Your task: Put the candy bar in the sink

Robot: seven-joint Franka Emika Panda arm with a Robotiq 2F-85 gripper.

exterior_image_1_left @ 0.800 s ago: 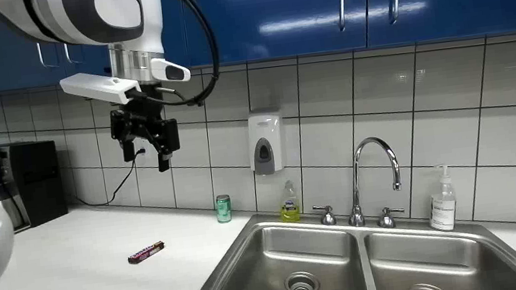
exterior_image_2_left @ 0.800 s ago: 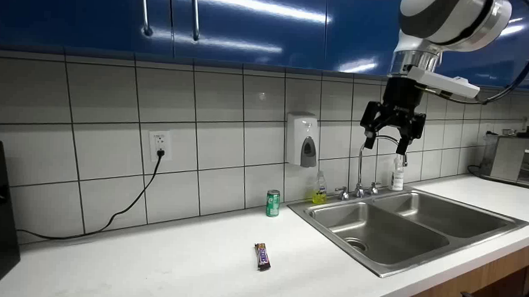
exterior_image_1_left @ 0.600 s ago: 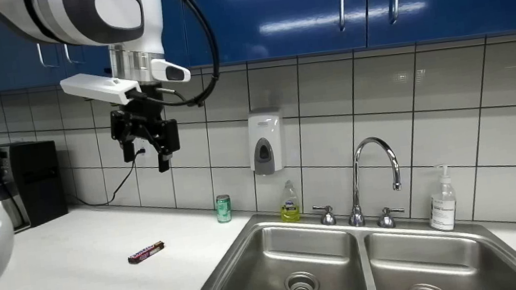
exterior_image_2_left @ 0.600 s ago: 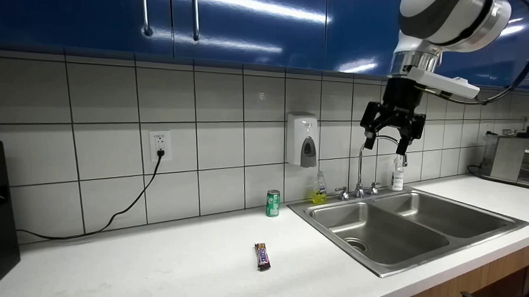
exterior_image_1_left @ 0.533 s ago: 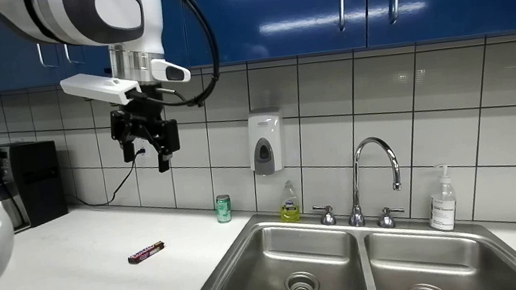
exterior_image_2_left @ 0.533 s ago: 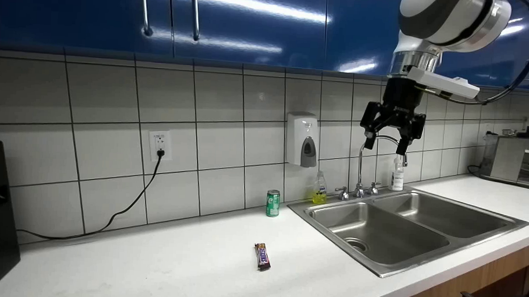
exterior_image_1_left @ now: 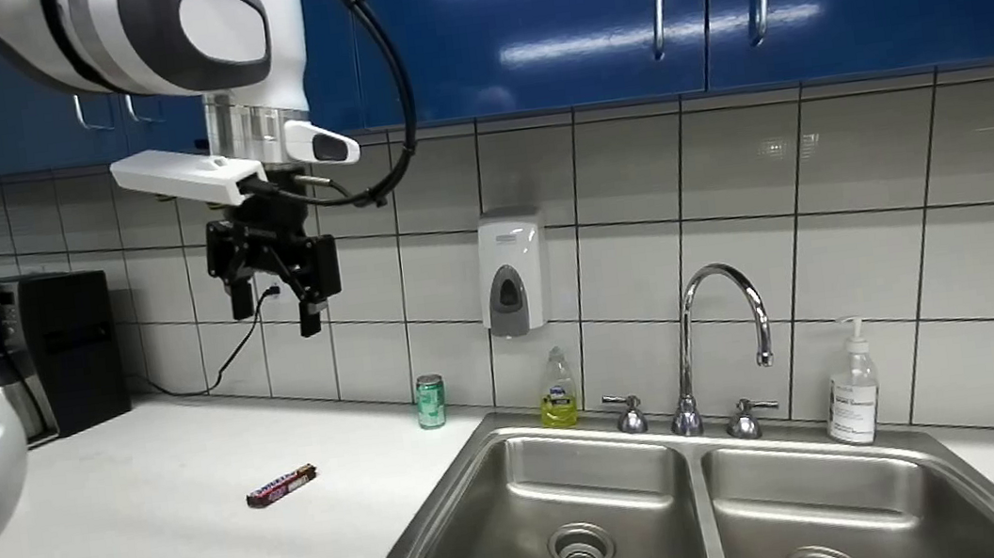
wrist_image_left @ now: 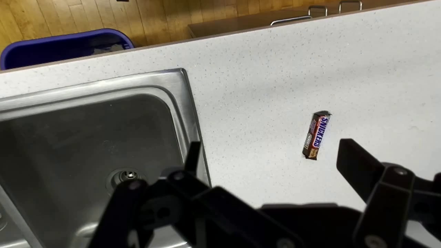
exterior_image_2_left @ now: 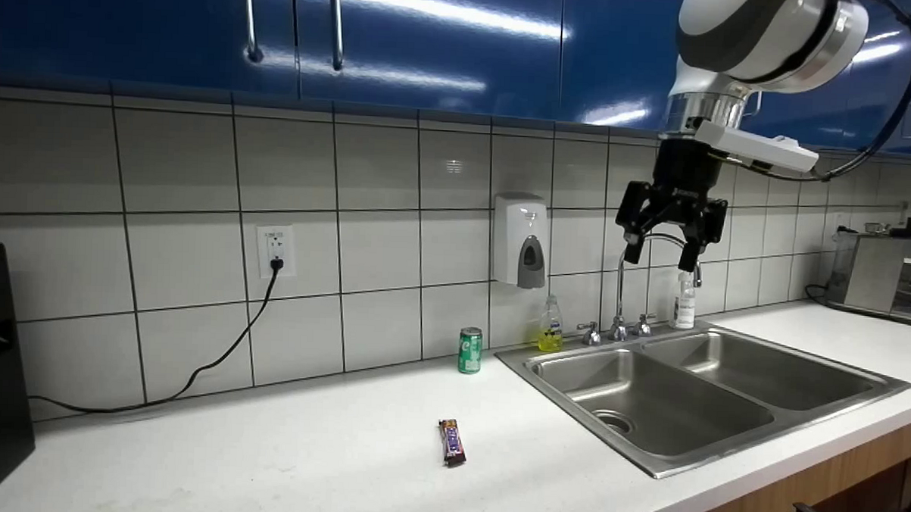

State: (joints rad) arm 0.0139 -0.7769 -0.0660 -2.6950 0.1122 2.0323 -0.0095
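Hanging high above the white counter (exterior_image_1_left: 157, 524) in both exterior views, the gripper (exterior_image_1_left: 276, 313) points downward, its fingers (wrist_image_left: 358, 163) spread wide with nothing held between them. Well below, the candy bar (wrist_image_left: 316, 136) lies flat on the counter, its SNICKERS lettering readable in the wrist view, and the sink (exterior_image_1_left: 428, 526) sits near the bar but apart from it. At the back, a green can (exterior_image_1_left: 431, 403) stands upright on the counter, while a bottle of yellow liquid (exterior_image_1_left: 558, 395) and the faucet (exterior_image_1_left: 686, 379) rise from the sink's rear rim.
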